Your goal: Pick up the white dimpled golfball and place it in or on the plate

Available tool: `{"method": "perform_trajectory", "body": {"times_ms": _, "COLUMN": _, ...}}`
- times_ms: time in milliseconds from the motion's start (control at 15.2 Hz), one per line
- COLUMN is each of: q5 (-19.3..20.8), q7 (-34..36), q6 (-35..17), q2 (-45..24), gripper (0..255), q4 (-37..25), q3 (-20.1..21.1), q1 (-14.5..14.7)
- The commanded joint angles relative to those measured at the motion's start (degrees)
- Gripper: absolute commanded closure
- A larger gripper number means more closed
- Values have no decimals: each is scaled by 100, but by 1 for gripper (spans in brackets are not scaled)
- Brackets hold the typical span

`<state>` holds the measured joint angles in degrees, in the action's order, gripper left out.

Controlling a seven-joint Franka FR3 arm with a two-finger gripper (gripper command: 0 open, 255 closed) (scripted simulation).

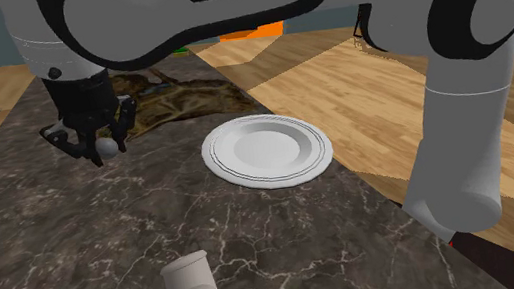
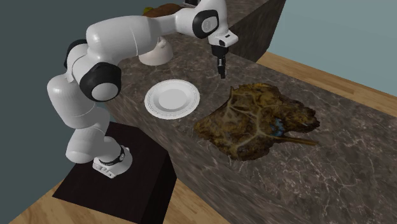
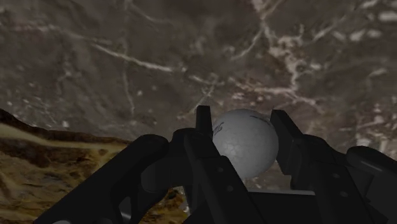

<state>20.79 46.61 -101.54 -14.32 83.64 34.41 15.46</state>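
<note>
While the all-black two-finger gripper [image 3: 242, 121] points straight down over the dark veined marble counter [image 1: 77, 251], its fingers [image 3: 203, 124] are clamped on the white dimpled golf ball [image 3: 245, 146] (held between the tips). Ball and gripper are well apart from the round white plate [image 1: 266, 149], towards the shoulder view's left of it. The white arm [image 2: 121, 38] reaches past the plate, wrist vertical. A brown leaf-like mat [image 2: 254, 121] lies near the plate.
</note>
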Motion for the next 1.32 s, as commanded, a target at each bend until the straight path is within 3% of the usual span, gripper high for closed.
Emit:
{"method": "perform_trajectory", "body": {"times_ms": 0, "q5": 11, "q7": -24, "q6": 159, "q2": -32, "gripper": 255, "q4": -186, "q3": 5, "q1": 31}}
{"method": "perform_trajectory", "body": {"times_ms": 792, "q5": 206, "q7": -170, "q6": 1237, "q2": -385, "gripper": 255, "q4": -1580, "q3": 21, "q1": 337}}
{"method": "perform_trajectory", "body": {"times_ms": 1056, "q5": -597, "q7": -454, "q6": 657, "q2": 964, "gripper": 255, "q4": 64, "q3": 39, "q1": -326}}
{"method": "perform_trajectory", "body": {"times_ms": 1254, "q5": -1159, "q7": -790, "q6": 391, "q2": 1894, "gripper": 255, "q4": 1026, "q3": -126, "q1": -553}}
